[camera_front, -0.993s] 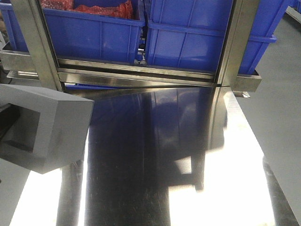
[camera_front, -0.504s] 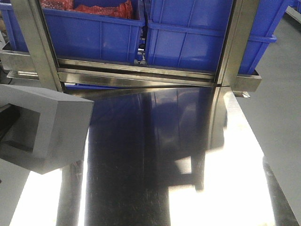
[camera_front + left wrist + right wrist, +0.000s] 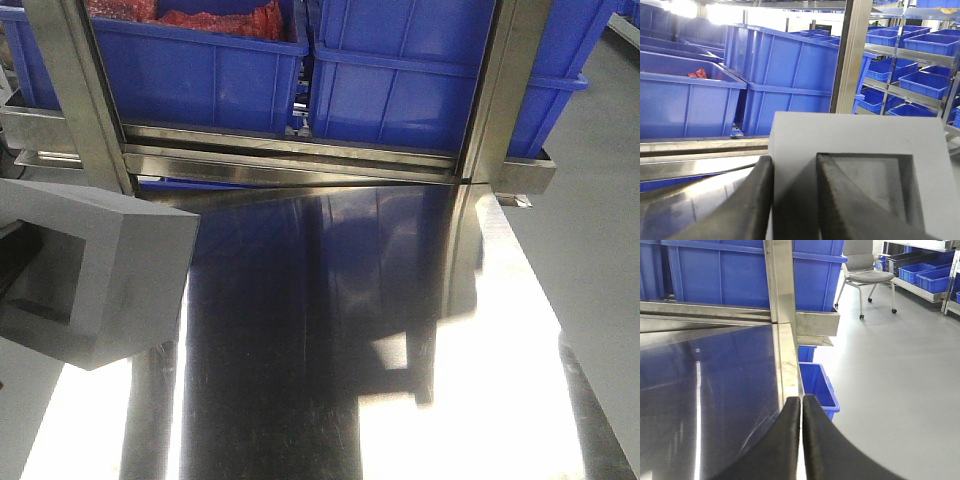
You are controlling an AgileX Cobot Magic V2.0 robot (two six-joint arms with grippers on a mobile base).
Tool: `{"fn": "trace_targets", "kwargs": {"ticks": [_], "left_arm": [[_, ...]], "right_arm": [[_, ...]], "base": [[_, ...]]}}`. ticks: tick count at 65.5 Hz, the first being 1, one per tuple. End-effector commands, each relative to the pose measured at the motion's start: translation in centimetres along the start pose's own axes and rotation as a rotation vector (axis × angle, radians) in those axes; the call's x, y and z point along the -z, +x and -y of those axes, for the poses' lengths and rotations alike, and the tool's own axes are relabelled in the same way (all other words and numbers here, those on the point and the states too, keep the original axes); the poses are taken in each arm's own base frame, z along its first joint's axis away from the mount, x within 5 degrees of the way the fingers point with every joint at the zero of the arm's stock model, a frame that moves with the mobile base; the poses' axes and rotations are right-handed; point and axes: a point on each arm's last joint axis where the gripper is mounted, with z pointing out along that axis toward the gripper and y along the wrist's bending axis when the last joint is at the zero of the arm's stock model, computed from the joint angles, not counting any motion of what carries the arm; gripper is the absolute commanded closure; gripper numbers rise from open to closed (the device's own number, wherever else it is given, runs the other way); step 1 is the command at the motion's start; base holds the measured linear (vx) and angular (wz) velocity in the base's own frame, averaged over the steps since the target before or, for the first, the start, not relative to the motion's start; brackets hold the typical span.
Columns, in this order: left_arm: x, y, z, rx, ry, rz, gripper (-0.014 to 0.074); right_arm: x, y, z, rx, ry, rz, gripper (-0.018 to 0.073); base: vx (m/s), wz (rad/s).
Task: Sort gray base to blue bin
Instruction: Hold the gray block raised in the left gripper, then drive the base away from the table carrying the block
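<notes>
now: left tool (image 3: 793, 165) clamped on gray base (image 3: 95, 280), one finger (image 3: 747, 210) outside wall, other inside square recess. base tilted, at left edge of steel table (image 3: 350, 380); contact with table unclear. right tool (image 3: 801, 400) closed on nothing, fingers pressed together over table's right edge. behind table, on steel rack (image 3: 300, 150): left blue bin (image 3: 200, 75) holding red material (image 3: 215, 15), right blue bin (image 3: 400, 85) beside it.

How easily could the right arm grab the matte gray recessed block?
Probably not readily: the right fingers sit shut at the shiny steel table's opposite edge, and the left fingers clamp the matte gray recessed block.
</notes>
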Motion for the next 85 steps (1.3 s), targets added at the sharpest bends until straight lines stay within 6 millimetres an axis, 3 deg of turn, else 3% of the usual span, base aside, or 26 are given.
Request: {"fn": "trace_targets", "kwargs": {"ticks": [1, 85], "left_arm": [[0.26, -2.07, 0.34, 0.018, 0.023, 0.142, 0.0604], [0.30, -2.08, 0.32, 0.018, 0.021, 0.143, 0.0604]], "right_arm": [[0.07, -0.81, -0.01, 0.012, -0.001, 0.081, 0.0564], [0.07, -0.81, -0.01, 0.012, -0.001, 0.081, 0.0564]], "base": [[0.00, 0.00], [-0.01, -0.03]]}}
